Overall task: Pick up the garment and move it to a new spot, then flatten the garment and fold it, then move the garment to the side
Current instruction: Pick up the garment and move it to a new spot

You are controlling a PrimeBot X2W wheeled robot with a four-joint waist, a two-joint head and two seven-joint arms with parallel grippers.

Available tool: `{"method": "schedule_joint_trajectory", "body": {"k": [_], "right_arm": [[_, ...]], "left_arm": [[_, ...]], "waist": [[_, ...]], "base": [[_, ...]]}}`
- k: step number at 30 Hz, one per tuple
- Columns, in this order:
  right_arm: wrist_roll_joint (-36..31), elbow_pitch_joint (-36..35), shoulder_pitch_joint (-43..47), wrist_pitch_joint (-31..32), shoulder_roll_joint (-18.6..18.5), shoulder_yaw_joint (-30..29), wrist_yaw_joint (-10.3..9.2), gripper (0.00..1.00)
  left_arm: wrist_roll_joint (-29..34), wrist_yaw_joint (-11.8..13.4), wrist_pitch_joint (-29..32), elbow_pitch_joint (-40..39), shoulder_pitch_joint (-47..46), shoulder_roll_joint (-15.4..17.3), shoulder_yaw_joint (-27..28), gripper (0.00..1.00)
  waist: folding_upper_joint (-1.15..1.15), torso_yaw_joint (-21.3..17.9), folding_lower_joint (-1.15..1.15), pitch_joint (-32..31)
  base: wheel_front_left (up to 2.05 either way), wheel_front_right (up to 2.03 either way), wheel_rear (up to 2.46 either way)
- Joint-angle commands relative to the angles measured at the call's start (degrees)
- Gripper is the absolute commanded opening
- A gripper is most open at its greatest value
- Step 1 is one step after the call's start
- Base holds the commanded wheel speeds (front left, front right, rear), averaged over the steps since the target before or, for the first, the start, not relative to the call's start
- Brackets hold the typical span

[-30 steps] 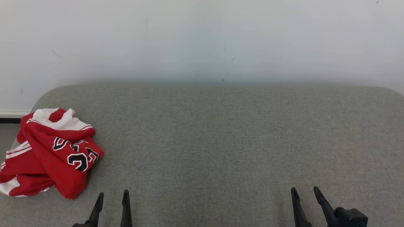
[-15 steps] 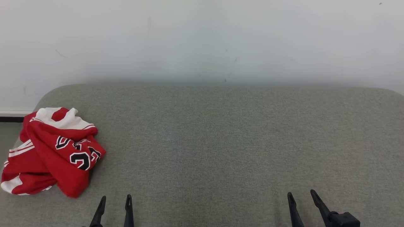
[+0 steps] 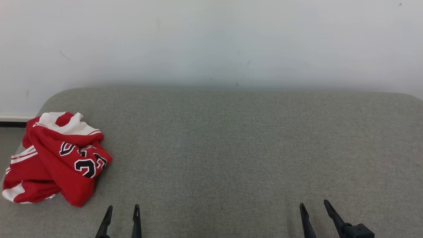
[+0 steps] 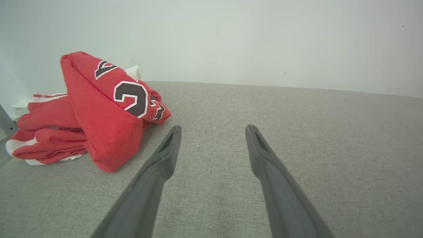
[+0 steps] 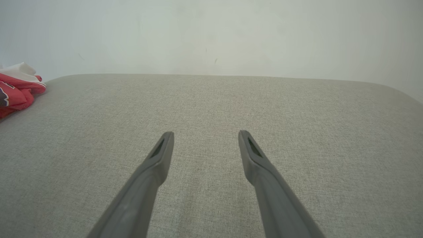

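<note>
Low in the head view: left gripper [image 3: 123, 206] and right gripper [image 3: 313, 202], both spread wide, holding nothing.
Dark fingers point across the grey woven-fabric padded surface [image 3: 231, 148], the two grippers well apart. Crumpled red jersey garment with white trim and black numerals [image 3: 56, 158] lies heaped at the surface's left end, near the left gripper's tips but not touching, far from the right. Plain white wall [image 3: 211, 39] behind the surface's far edge.
</note>
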Motion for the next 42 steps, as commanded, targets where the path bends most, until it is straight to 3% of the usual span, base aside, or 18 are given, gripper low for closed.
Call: {"method": "schedule_joint_trajectory", "body": {"k": [1, 10, 32, 42], "right_arm": [[0.26, 0.11, 0.51, 0.00, -0.17, -0.07, 0.19, 1.00], [0.65, 0.06, 0.62, -0.28, -0.16, -0.18, 0.19, 1.00], [3.23, 1.34, -0.45, -1.26, -0.15, 2.19, 0.19, 1.00], [4.36, 2.14, -1.25, -1.49, -0.15, 5.83, 0.19, 1.00]], "left_arm": [[-0.17, 0.10, -0.20, 0.05, 0.32, 0.25, 0.01, 1.00], [-0.39, 0.61, -0.21, 0.45, -0.48, 0.23, 0.55, 1.00], [1.53, 0.40, -0.20, 0.96, 0.94, 0.68, 3.92, 1.00], [1.46, 0.57, -0.20, 0.29, 2.31, 0.99, 6.22, 1.00]], "waist": [[0.00, 0.01, 0.00, -0.03], [0.00, 2.73, 0.00, -0.04], [0.00, 21.58, 0.00, -0.65], [0.00, 24.15, 0.00, -0.69]], "base": [[0.00, 0.00, 0.00], [0.00, 0.00, 0.00], [0.00, 0.00, 0.00], [0.00, 0.00, 0.00]]}}
